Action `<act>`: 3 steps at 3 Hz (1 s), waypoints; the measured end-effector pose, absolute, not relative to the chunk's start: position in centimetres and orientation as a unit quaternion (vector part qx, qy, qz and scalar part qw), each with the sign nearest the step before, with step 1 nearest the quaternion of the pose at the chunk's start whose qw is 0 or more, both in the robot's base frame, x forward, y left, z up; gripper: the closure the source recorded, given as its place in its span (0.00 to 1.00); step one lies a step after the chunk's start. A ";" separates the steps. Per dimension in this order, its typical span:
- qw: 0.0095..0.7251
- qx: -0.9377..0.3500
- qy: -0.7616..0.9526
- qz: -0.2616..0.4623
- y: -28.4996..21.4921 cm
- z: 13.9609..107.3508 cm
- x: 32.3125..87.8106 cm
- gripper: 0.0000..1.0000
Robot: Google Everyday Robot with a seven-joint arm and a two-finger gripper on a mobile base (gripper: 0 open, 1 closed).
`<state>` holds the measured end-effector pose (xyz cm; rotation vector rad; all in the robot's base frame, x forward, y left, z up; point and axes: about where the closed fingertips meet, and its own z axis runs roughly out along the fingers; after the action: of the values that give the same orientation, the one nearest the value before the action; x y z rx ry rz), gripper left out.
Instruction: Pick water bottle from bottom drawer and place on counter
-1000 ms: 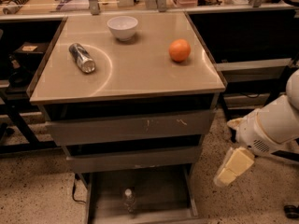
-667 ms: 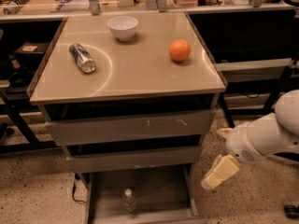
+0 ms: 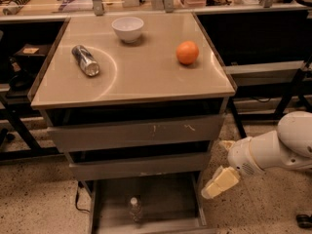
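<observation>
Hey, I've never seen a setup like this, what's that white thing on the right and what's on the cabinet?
The white thing is a robot arm; the cream piece at its tip is its claw, low beside the cabinet's right side, holding nothing. One camera looks down at the cabinet's front. On the counter sit a white bowl, an orange and a silver can on its side. The bottom drawer is pulled open with a small water bottle inside.

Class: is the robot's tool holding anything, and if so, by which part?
Nothing is held. The tool is right of the bottom drawer, apart from the water bottle, which sits inside that drawer.
</observation>
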<state>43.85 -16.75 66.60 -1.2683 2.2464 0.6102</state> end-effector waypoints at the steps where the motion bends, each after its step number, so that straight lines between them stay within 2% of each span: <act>1: 0.238 -0.461 0.822 0.236 -15.8 63.7 43.0 0.00; 3: 0.246 -0.424 0.822 0.292 -12.3 53.6 42.3 0.00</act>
<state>42.31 -12.26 53.59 -1.1558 2.2422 0.7970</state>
